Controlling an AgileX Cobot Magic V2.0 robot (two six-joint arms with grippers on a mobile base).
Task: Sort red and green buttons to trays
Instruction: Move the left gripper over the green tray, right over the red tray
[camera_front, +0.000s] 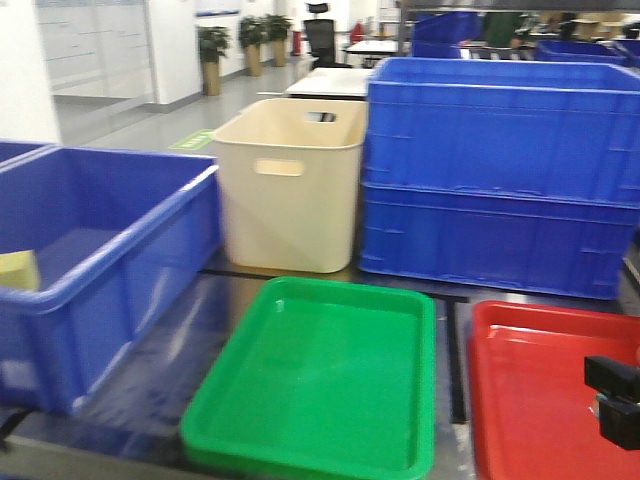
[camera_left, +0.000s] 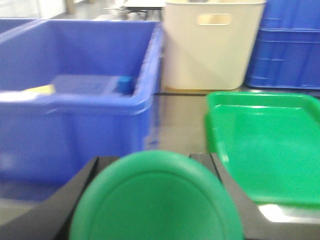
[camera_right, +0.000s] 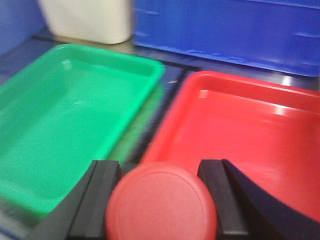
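Left wrist view: left gripper (camera_left: 152, 165) pinching the green button (camera_left: 157, 202). Its cap fills the bottom centre of the frame between the two black fingers; the body is hidden. The green tray (camera_front: 310, 385) lies to the lower right of that view, apart from the cap.

Right wrist view: right gripper (camera_right: 159, 167) closed on the red button (camera_right: 161, 205), cap at bottom centre. The red tray (camera_front: 530, 390) spreads out to the right behind it. In the frame the cap overlaps the tray's near left corner; I cannot tell its height above it. Both trays hold nothing that I can see.

Around them, front view:
- Big blue crate (camera_front: 130, 270) at left, just beside the green tray. A yellow piece (camera_front: 18, 270) lies inside at the far left edge, and the left wrist view shows a small blue block (camera_left: 125, 84) in it.
- Cream tub (camera_front: 290, 200) upright behind the green tray, handle slot facing me.
- Stacked blue crates (camera_front: 500, 180) at upper right, walling off the back behind the red tray.
- Trays side by side, with a black strip (camera_front: 456, 360) running in the gap.

Surface: dark glossy table (camera_front: 170, 370), reflecting the crate walls.

Room: pale floor (camera_front: 130, 125) at upper left, potted plants (camera_front: 213, 45), an office chair (camera_front: 320, 35) and a white desk (camera_front: 335, 82) at top centre. All views are somewhat blurred.
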